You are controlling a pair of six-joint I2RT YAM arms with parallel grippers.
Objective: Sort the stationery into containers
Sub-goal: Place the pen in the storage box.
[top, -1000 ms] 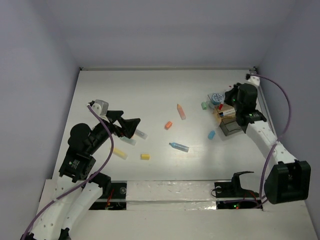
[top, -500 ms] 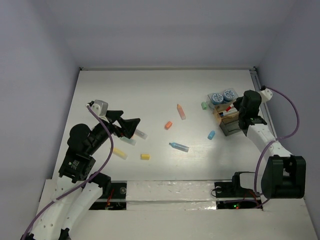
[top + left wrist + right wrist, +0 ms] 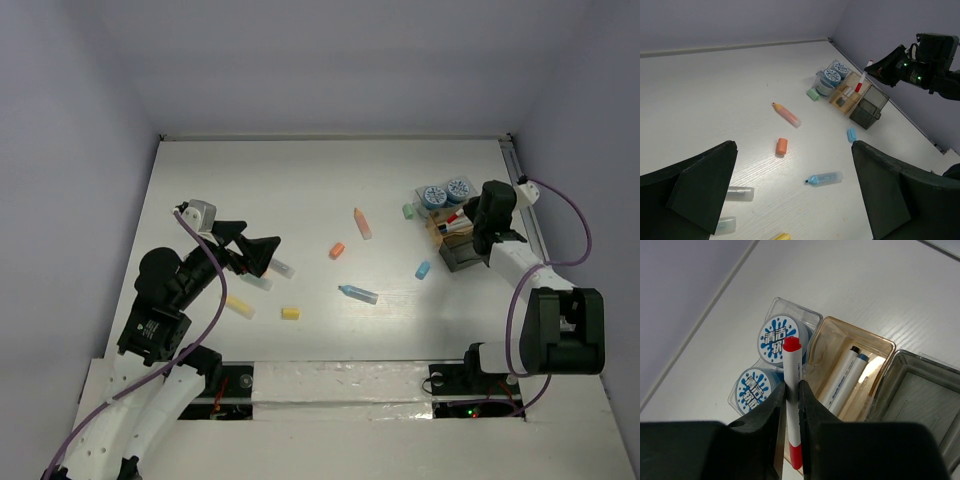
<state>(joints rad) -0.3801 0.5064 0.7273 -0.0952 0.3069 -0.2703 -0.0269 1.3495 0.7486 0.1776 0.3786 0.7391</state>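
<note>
Closer, right hand (image 3: 792, 392) pinching marker (image 3: 792, 362), 2 pens (image 3: 845, 380)

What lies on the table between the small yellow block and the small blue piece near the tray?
A light blue marker lies between the yellow block and the blue piece, touching neither; the top view shows this.

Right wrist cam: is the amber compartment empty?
No, two white markers lie in the amber compartment, while the right gripper holds a red-capped marker.
</note>
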